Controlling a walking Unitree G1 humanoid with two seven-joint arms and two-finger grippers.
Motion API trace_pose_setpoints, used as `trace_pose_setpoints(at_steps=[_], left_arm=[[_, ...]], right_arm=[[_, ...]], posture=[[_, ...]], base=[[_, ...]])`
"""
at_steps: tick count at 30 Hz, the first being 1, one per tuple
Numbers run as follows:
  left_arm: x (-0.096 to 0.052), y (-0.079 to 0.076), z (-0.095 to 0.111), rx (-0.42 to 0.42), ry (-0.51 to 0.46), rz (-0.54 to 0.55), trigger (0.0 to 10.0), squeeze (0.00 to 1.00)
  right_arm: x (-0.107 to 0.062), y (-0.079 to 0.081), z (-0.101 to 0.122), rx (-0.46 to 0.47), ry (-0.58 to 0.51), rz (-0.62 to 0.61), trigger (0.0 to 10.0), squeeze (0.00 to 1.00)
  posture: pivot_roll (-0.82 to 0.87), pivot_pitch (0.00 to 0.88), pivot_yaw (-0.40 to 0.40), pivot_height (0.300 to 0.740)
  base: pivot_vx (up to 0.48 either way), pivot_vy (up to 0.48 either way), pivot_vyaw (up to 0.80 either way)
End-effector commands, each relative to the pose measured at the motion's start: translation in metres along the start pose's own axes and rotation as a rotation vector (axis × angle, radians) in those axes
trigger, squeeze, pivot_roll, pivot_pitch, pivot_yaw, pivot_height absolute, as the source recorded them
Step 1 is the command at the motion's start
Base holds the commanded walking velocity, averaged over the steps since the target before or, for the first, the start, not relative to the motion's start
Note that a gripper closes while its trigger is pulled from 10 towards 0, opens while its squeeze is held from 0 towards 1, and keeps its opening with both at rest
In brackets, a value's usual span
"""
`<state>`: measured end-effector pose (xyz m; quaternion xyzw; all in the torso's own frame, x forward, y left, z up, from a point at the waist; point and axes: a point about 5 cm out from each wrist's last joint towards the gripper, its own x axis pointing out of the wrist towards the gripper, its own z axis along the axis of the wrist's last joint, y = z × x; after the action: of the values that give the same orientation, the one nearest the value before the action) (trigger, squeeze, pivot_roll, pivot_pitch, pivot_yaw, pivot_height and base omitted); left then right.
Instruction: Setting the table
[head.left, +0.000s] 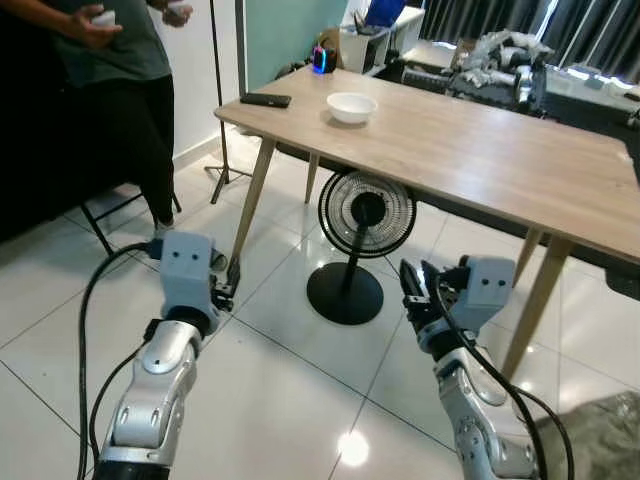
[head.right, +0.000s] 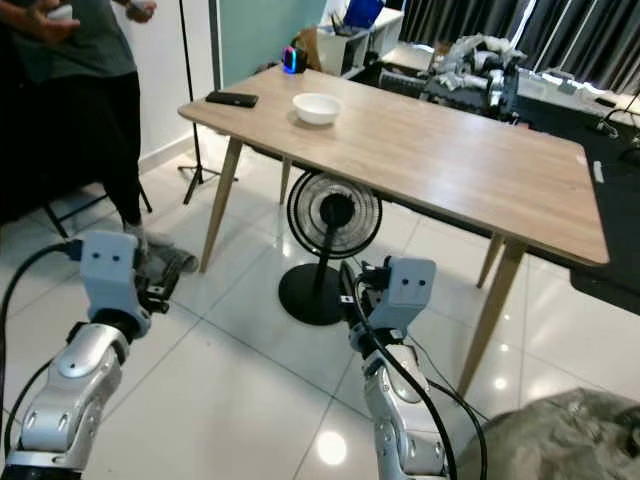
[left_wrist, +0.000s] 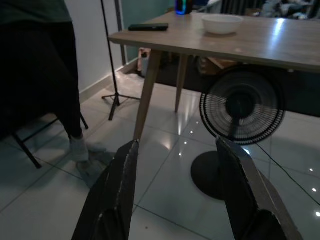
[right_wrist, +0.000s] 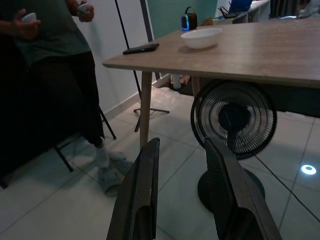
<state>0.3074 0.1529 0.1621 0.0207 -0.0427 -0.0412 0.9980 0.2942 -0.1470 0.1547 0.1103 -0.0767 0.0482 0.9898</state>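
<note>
Wooden and pale, the table (head.left: 470, 150) is seen ahead of the robot on slanted legs, and a white bowl (head.left: 352, 106) is set on its top near the far left corner. A dark flat phone (head.left: 266, 100) is laid just beside that corner's edge, well apart from the bowl, and a small speaker with a blue glow (head.left: 323, 60) is placed at the table's far end. Under the table a black pedestal fan (head.left: 363, 222) is stood on the glossy white tiled floor (head.left: 290, 400). The left gripper (left_wrist: 177, 185) is held low in front of the robot, above the floor and short of the table's near left leg; its two black fingers (left_wrist: 120, 195) are spread wide apart with nothing between them. The right gripper (right_wrist: 182, 187) is held at a like height beside the fan, and its fingers (right_wrist: 142, 195) are likewise parted and grasp nothing. At the left, a person in dark clothes (head.left: 120, 110) is seen standing beside a tripod stand (head.left: 222, 130), with a small pale thing held in each hand. Cluttered desks are seen beyond the table's far side.
</note>
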Motion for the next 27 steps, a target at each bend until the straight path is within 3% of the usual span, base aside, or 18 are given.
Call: trace_pose_setpoints(at_steps=[1, 11, 27], left_arm=[[0.002, -0.0033, 0.0009, -0.004, -0.003, -0.011, 10.0, 0.17], [0.0027, -0.004, 0.0007, -0.006, -0.007, -0.01, 10.0, 0.17], [0.0026, -0.0034, -0.0007, -0.006, -0.003, -0.015, 10.0, 0.17]], right_arm=[[0.0015, -0.0016, 0.0038, 0.002, -0.009, -0.01, 10.0, 0.0], [0.0005, -0.0019, 0.0014, 0.015, 0.008, -0.011, 10.0, 0.0], [-0.0013, -0.0049, -0.0027, 0.014, 0.035, -0.023, 10.0, 0.0]], posture=[[-0.09, 0.0, 0.0, 0.74], [-0.09, 0.0, 0.0, 0.74], [-0.09, 0.0, 0.004, 0.74]], base=[[0.48, 0.0, 0.0], [0.48, 0.0, 0.0], [0.48, 0.0, -0.8]])
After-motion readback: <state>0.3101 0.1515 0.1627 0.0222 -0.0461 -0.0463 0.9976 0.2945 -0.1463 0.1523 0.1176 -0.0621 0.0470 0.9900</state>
